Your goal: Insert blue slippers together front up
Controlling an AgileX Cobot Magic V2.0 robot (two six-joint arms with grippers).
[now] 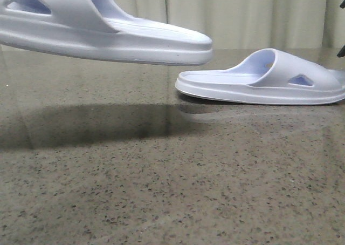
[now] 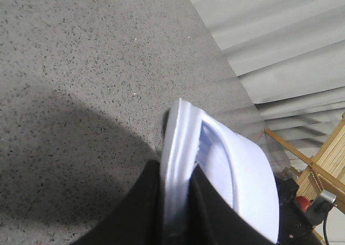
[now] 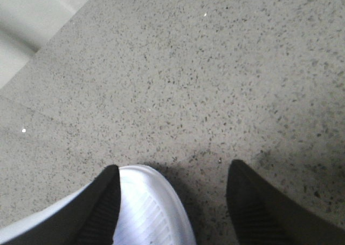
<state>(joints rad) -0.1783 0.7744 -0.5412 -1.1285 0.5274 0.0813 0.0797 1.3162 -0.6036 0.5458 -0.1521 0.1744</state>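
One of the blue slippers (image 1: 108, 34) hangs in the air at the upper left of the front view, its strap to the left and its long flat end pointing right. My left gripper (image 2: 180, 202) is shut on the sole rim of this slipper (image 2: 237, 169). The other slipper (image 1: 269, 80) lies flat on the table at the right, sole down. My right gripper (image 3: 173, 167) is open just above it. A rounded end of this slipper's ribbed footbed (image 3: 151, 207) lies beside one finger (image 3: 102, 202), and the other finger (image 3: 253, 202) is over bare table.
The speckled stone table (image 1: 161, 191) carries the lifted slipper's shadow. A pale pleated curtain (image 1: 242, 13) hangs behind it. A wooden frame (image 2: 329, 153) stands past the table's edge in the left wrist view.
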